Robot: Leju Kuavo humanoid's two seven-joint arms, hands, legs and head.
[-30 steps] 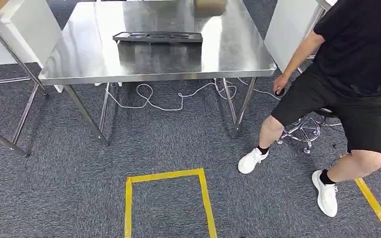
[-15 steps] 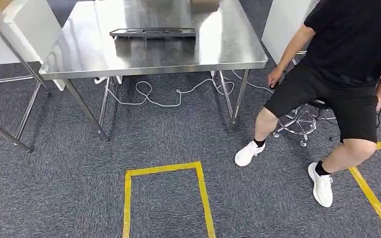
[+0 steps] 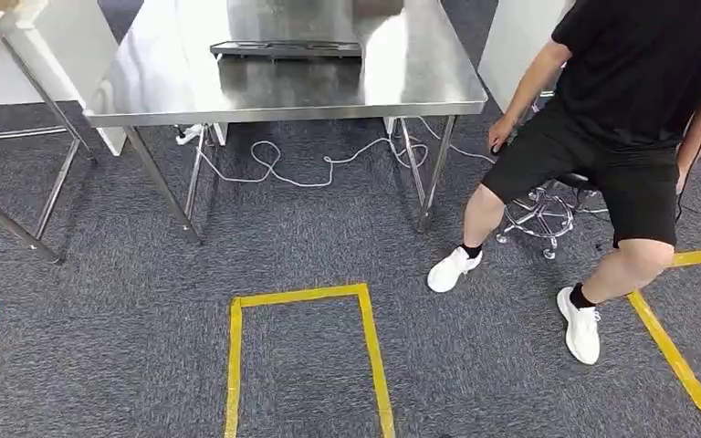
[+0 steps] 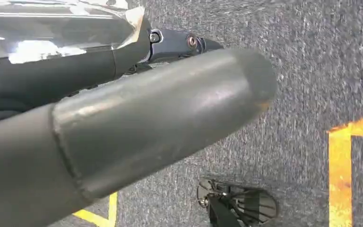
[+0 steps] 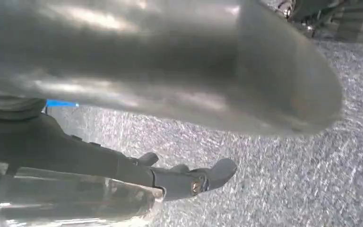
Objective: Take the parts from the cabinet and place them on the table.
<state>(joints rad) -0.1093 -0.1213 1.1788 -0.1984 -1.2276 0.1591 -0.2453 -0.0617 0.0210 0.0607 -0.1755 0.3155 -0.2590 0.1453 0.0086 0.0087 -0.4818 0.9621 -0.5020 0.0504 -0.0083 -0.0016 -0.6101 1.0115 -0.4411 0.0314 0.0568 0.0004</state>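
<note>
Risk comes first from the left hand [image 4: 123,109], judged empty; its fingers [image 4: 179,42] lie stretched out and released, the thumb well apart, over grey carpet; with nothing held, no part can reach the table from this stance. Further left on the floor, a slanted steel leg [image 3: 9,228] of a neighbouring frame juts out; a careless turn that way could clip it. Ahead stands the steel surface [image 3: 310,87], bright and bare near its front edge, mirror-like and probably slippery to set things on; a black tray [image 3: 285,48] lies flat toward its far side, shallow and recessed, apparently vacant, though it is too distant to be sure. Under the surface a white cable [image 3: 292,169] loops loosely across the carpet; a foot stepping close could snag it. Nearer, a yellow tape box [image 3: 301,294] marks the floor. To the right sits a person [image 3: 630,82] on a stool [image 3: 548,214], one white shoe [image 3: 454,270] thrust out just beside the table leg; any approach from that side risks a collision. The right hand [image 5: 146,94] likewise has its fingers [image 5: 194,182] extended and released, grasping nothing; where the cabinet stands I cannot tell.
</note>
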